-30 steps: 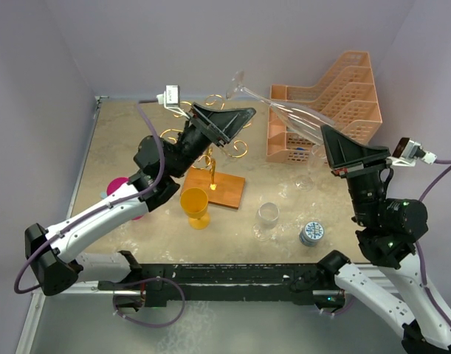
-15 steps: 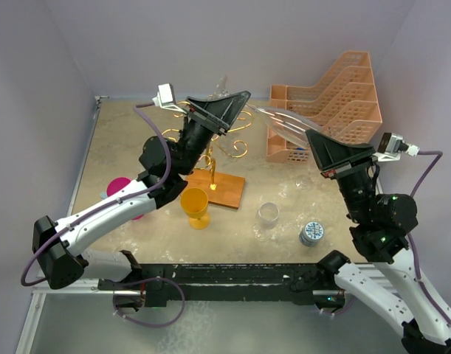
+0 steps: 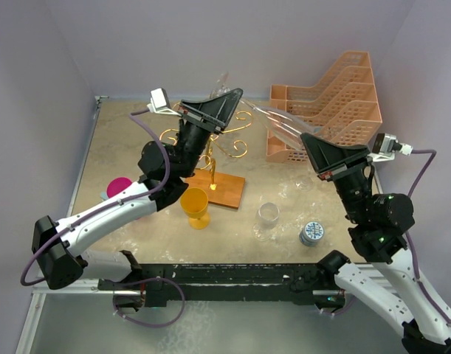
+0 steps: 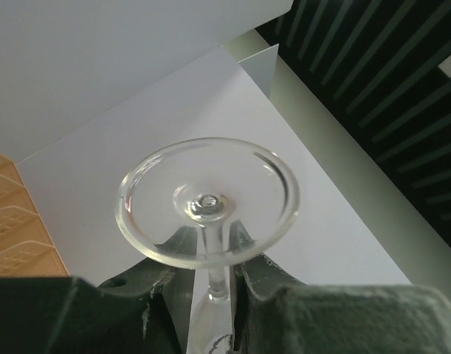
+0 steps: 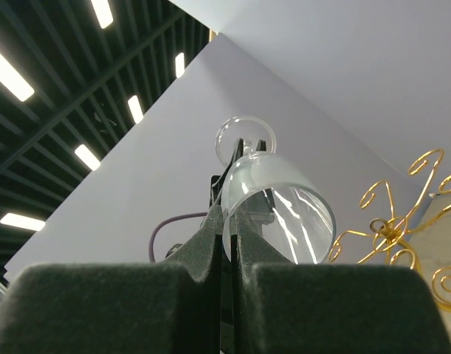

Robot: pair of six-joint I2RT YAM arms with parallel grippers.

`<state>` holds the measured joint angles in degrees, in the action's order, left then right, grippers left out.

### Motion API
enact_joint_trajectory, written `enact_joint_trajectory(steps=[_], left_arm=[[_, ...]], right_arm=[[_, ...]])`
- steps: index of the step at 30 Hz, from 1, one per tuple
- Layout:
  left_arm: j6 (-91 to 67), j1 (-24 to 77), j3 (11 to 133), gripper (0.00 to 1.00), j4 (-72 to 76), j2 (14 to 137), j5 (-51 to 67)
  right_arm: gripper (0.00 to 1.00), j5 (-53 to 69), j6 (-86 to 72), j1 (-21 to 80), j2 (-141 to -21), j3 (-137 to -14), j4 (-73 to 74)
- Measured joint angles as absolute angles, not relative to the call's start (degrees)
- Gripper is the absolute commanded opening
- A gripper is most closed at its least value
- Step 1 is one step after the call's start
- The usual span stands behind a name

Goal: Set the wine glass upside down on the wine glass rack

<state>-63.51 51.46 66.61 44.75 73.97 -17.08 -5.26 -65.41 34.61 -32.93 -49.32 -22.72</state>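
Observation:
The clear wine glass [image 3: 273,118] hangs in the air almost on its side between both arms, above the table's back. My right gripper [image 3: 308,140] is shut on the bowl's rim, and the thin wall sits pinched between its fingers [image 5: 243,236]. My left gripper [image 3: 231,99] has its jaws closed round the stem just below the round foot [image 4: 207,200]. The gold wire wine glass rack [image 3: 236,140] stands on its brown wooden base [image 3: 225,190] under the left gripper, partly hidden by that arm. Its curled arms [image 5: 402,221] show to the left of the bowl.
A peach lattice tray stack [image 3: 336,96] stands at the back right. A yellow goblet [image 3: 195,206] is just in front of the rack's base. A short clear glass [image 3: 269,215] and a small round blue-patterned tin [image 3: 311,233] sit at front centre-right. A magenta object [image 3: 119,186] lies left.
The right gripper has carried the glass leftward and lower, towards the rack. The left gripper has risen to the stem and its jaws have closed in on it.

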Motion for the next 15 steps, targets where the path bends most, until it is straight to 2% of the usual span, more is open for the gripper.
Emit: enact_joint_trajectory(steps=[4, 8, 10, 12, 15], left_arm=[[-63.4, 51.4, 66.6, 0.19, 47.1, 74.1, -18.8], [-62.7, 51.4, 66.6, 0.00, 49.1, 74.9, -19.2], [-62.4, 51.4, 66.7, 0.00, 49.9, 75.5, -19.2], [-62.0, 51.4, 67.0, 0.00, 50.5, 76.0, -19.0], [-61.2, 51.4, 67.1, 0.00, 51.3, 76.1, -18.7]], right_arm=[[0.00, -4.7, -66.1, 34.6, -32.5, -48.2, -22.9], [0.00, -3.7, -67.0, 34.6, -31.8, -47.3, -23.1], [0.00, -3.4, -67.1, 34.6, -31.7, -47.2, -23.1], [0.10, -3.4, -67.0, 34.6, -31.7, -47.2, -23.0], [0.35, -3.4, -66.2, 34.6, -31.7, -47.4, -22.1]])
